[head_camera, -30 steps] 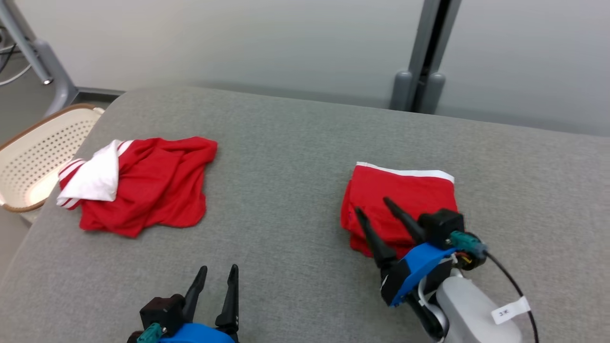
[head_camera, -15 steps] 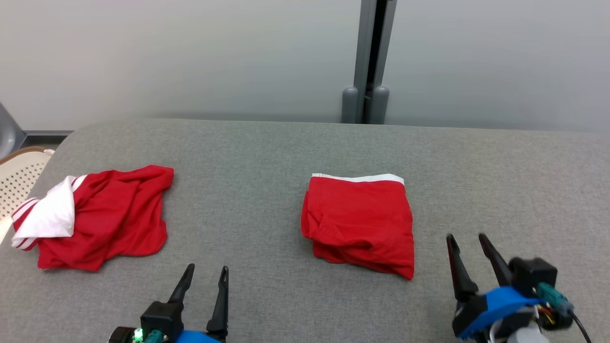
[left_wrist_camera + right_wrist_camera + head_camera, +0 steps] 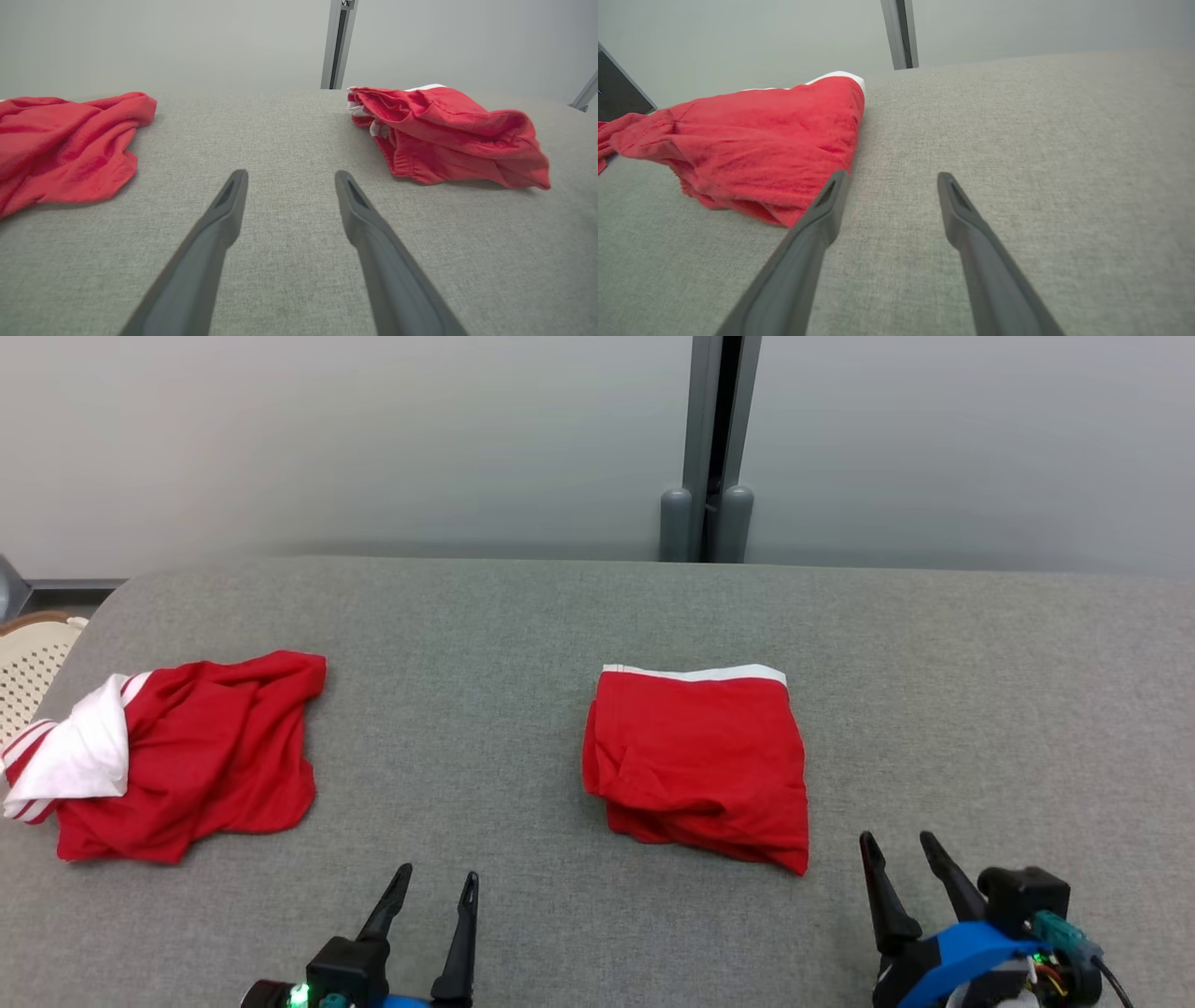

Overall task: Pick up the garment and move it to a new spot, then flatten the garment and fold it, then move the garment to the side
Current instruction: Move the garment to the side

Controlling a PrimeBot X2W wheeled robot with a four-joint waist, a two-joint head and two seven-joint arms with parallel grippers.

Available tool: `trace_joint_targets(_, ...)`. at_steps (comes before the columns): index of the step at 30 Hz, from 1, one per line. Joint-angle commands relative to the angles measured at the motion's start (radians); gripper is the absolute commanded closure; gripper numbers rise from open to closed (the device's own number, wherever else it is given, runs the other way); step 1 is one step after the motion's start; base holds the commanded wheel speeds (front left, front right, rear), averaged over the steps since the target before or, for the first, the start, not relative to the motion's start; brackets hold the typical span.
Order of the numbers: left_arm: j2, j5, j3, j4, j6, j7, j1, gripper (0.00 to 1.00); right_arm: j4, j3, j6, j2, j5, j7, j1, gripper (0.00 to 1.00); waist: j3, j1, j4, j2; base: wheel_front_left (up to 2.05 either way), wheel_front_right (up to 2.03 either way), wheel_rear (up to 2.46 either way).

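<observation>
Left gripper [image 3: 438, 872] and right gripper [image 3: 896, 836] were seen wide open, empty; the soft, squarish folded garment [image 3: 695, 765] was spotted ahead between them on nubby grey fabric [image 3: 523, 644].

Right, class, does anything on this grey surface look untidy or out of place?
Yes: the red and white garment at the left edge lies crumpled in a heap, while the red garment in the middle sits neatly folded.
</observation>
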Motion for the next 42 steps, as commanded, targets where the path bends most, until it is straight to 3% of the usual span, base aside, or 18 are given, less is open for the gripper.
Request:
trace_joint_targets(1, -0.001, -0.007, -0.001, -0.006, 0.003, -0.003, -0.025, 0.0, 0.004, 0.006, 0.0, -0.002, 0.0, -0.003, -0.029, 0.0, 0.013, 0.0, 0.012, 0.0, 0.0, 0.0, 0.0)
trace_joint_targets(8, -0.001, -0.025, -0.032, -0.006, -0.002, -0.003, -0.067, 0.0, 0.083, -0.001, 0.0, -0.003, -0.031, -0.003, -0.203, 0.0, 0.085, 0.0, 0.081, 0.0, 0.0, 0.0, 0.0)
trace_joint_targets(16, -0.001, -0.04, -0.051, 0.004, -0.005, -0.003, -0.102, 0.0, 0.325, -0.095, 0.0, -0.003, -0.091, -0.003, -0.367, 0.0, 0.163, 0.0, 0.18, 0.0, 0.0, 0.0, 0.0)
trace_joint_targets(17, -0.002, -0.041, -0.049, 0.004, -0.005, -0.003, -0.104, 0.0, 0.351, -0.108, 0.0, -0.002, -0.1, -0.003, -0.376, 0.12, 0.168, 0.0, 0.188, 0.0, 0.0, 0.0, 0.0)
trace_joint_targets(18, -0.002, -0.04, -0.047, 0.004, -0.006, -0.003, -0.104, 0.0, 0.369, -0.118, 0.0, -0.003, -0.096, -0.003, -0.385, 0.45, 0.173, 0.0, 0.193, 0.0, 0.0, 0.0, 0.0)
trace_joint_targets(19, -0.002, -0.039, -0.044, 0.003, -0.006, -0.003, -0.102, 0.0, 0.381, -0.124, 0.0, -0.003, -0.094, -0.003, -0.391, 0.91, 0.176, 0.0, 0.196, 0.0, 0.0, 0.0, 0.0)
trace_joint_targets(20, -0.002, -0.039, -0.04, 0.002, -0.006, -0.003, -0.101, 0.0, 0.386, -0.13, 0.0, -0.003, -0.096, -0.002, -0.394, 1.0, 0.179, 0.0, 0.197, 0.0, 0.0, 0.0, 0.0)
trace_joint_targets(27, -0.002, -0.029, -0.028, -0.015, -0.008, -0.003, -0.091, 0.0, 0.296, -0.149, 0.0, -0.004, -0.08, -0.002, -0.341, 1.0, 0.154, 0.0, 0.114, 0.0, 0.0, 0.0, 0.0)
trace_joint_targets(42, 0.0, -0.04, -0.192, -0.058, -0.011, -0.003, -0.153, 0.0, 0.177, -0.024, 0.0, -0.003, 0.011, -0.002, -0.226, 1.0, 0.133, 0.0, -0.301, 0.0, 0.0, 0.0, 0.0)
